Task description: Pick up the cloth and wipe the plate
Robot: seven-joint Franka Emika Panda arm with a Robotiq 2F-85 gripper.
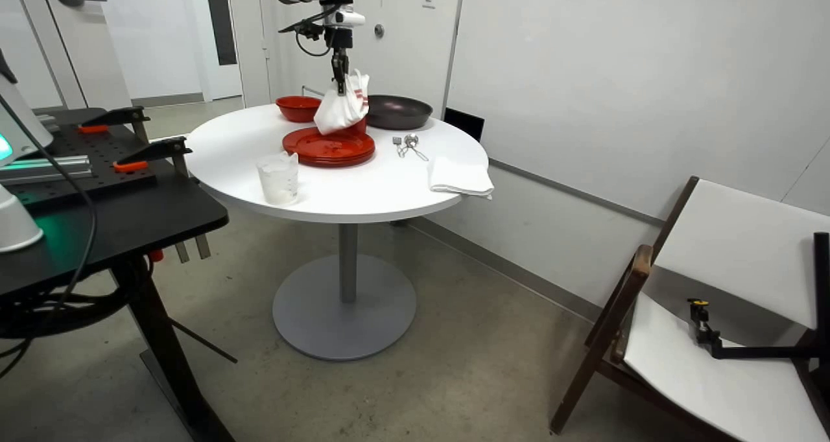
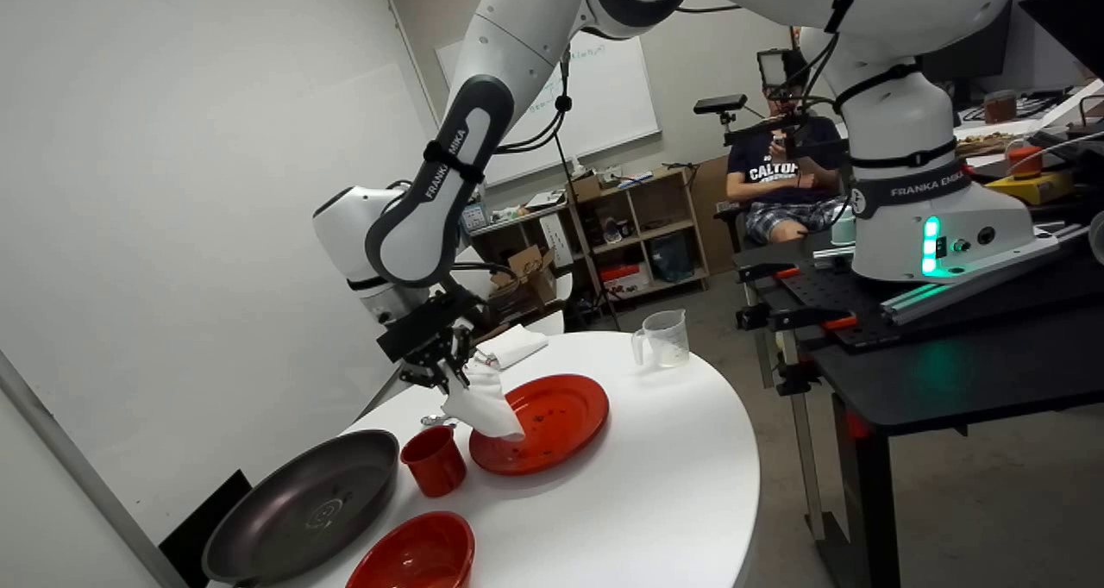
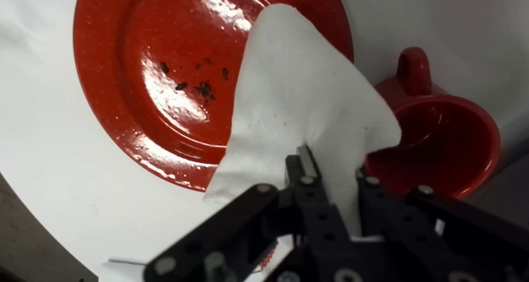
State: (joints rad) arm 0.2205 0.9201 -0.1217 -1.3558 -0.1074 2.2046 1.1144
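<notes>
The white cloth (image 3: 289, 87), with red stripes visible in an exterior view, is pinched between the fingers of my gripper (image 3: 332, 164). Its loose lower part spreads over one side of the red plate (image 3: 136, 87) and reaches towards the red mug. From an exterior view, the cloth (image 1: 337, 115) hangs down from the gripper (image 1: 341, 89) close above the plate (image 1: 318, 145), which appears stacked on others. Whether the cloth touches the plate I cannot tell. Dark bits lie scattered on the plate's surface. Part of its rim is hidden beneath the cloth.
The red mug (image 2: 434, 460) stands right beside the plate, close to my fingers. Around the table are a black pan (image 2: 306, 506), a red bowl (image 2: 418, 558), a clear measuring jug (image 1: 279, 179), metal utensils (image 1: 410, 144) and folded white fabric (image 1: 460, 177) at the edge.
</notes>
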